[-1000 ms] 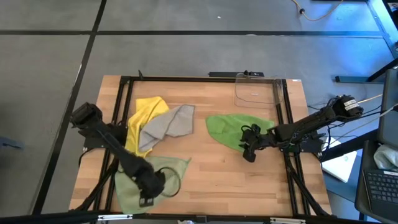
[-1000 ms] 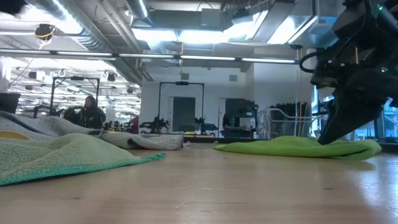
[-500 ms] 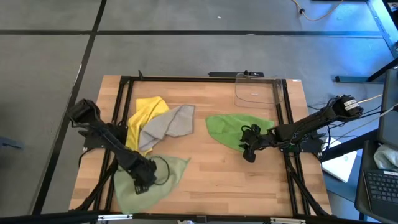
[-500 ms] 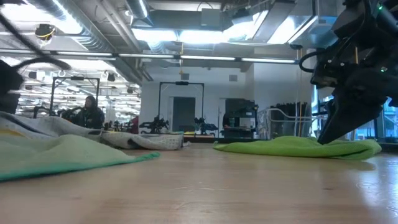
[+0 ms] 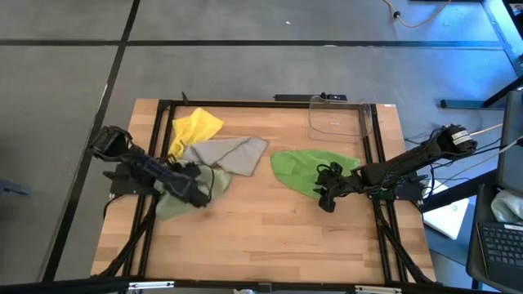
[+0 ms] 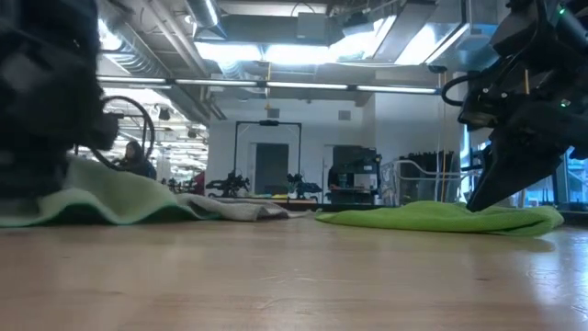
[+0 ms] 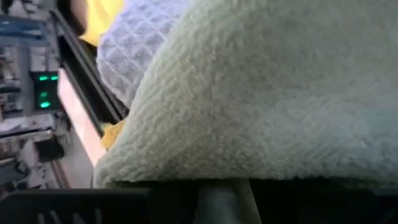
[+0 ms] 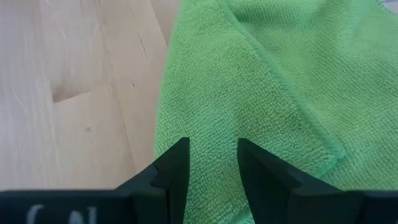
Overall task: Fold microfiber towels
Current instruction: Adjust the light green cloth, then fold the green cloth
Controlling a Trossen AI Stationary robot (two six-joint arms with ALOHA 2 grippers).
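The pale olive-green towel (image 5: pixel 170 204) lies heaped at the table's left, with my left gripper (image 5: pixel 196 186) on its top, shut on it. In the left wrist view the towel (image 7: pixel 280 93) drapes over the fingers and hides their tips. Beyond the heap lie the grey-beige towel (image 5: pixel 233 155) and the yellow towel (image 5: pixel 196 126). The bright green towel (image 5: pixel 298 167) lies flat at centre right. My right gripper (image 8: pixel 211 155) stands open at its near right edge, tips pointing down at the cloth (image 8: pixel 261 74). My left gripper holds the pale olive-green towel, but the cloth (image 7: pixel 186 143) lies over the fingers and hides the place of contact. The held part is raised into a hump (image 6: pixel 129 195), and the rest lies on the table. Whether my right gripper's fingertips (image 6: pixel 482 198) touch the bright green towel, I cannot tell.
A clear plastic bin (image 5: pixel 335 121) stands at the table's far right. Black frame rails (image 5: pixel 159 147) run along the left and right sides. Bare wood (image 5: pixel 270 237) stretches across the middle and the near half of the table.
My left gripper has swung from the near left corner toward the far edge, turning as it went. The pale olive-green towel has come along and gone from spread flat to a bunched heap. The yellow and grey-beige towels have been shoved toward the far edge.
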